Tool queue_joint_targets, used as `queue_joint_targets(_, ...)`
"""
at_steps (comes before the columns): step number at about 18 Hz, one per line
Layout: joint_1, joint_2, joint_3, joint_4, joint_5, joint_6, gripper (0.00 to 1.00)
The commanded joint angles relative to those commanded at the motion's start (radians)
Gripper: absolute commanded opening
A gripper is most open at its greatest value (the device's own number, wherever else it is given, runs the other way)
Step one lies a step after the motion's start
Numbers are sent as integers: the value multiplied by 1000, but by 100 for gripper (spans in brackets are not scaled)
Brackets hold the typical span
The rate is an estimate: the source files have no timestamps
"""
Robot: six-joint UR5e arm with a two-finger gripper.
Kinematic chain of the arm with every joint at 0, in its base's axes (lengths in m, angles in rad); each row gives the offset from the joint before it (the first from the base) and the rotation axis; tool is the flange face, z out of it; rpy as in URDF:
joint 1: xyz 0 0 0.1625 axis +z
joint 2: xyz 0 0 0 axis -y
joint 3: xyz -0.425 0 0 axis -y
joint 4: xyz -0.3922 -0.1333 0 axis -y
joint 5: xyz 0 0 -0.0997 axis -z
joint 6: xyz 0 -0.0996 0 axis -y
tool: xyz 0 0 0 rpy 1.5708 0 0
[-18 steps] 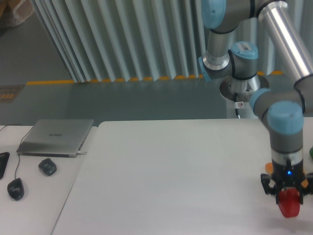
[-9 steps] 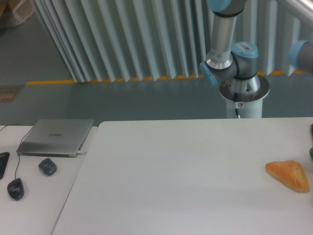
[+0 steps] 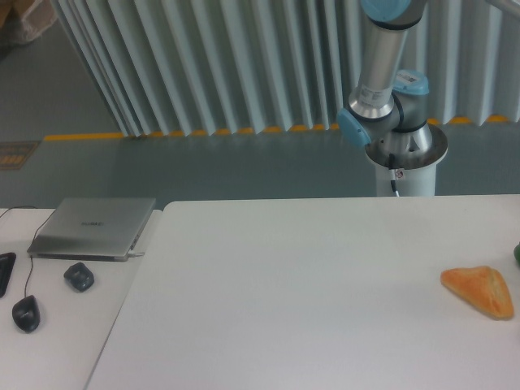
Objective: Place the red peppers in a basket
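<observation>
White table (image 3: 284, 284), claw beyond frame

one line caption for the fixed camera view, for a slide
Orange pastry on white table; arm base behind, gripper out of frame.

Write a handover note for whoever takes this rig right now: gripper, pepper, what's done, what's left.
Gripper: out of frame; only the arm's base and lower links show, behind the table. Jaws' state unknown.
Red pepper: not visible anywhere in frame. No basket visible either.
On the table: orange pastry at the right edge, plus a dark green item cut off by the frame.
Done: cannot confirm placement from this view.
Left: locate pepper and basket, verify placement.
</observation>
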Motion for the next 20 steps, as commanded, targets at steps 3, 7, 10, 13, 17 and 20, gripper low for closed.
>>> queue_joint_targets(3,9,2,-14,3,0,25,100)
queue_joint_targets(7,0,2,-20,9,0,20,100)
queue_joint_targets(10,-35,-2,-14,15,2,-36,100)
queue_joint_targets(13,-104,14,-6,11,-34,-59,100)
queue_joint_targets(17,-208,54,-9,5,-191,-73,100)
queue_joint_targets(20,-267,63,-9,2,-255,-86,100)
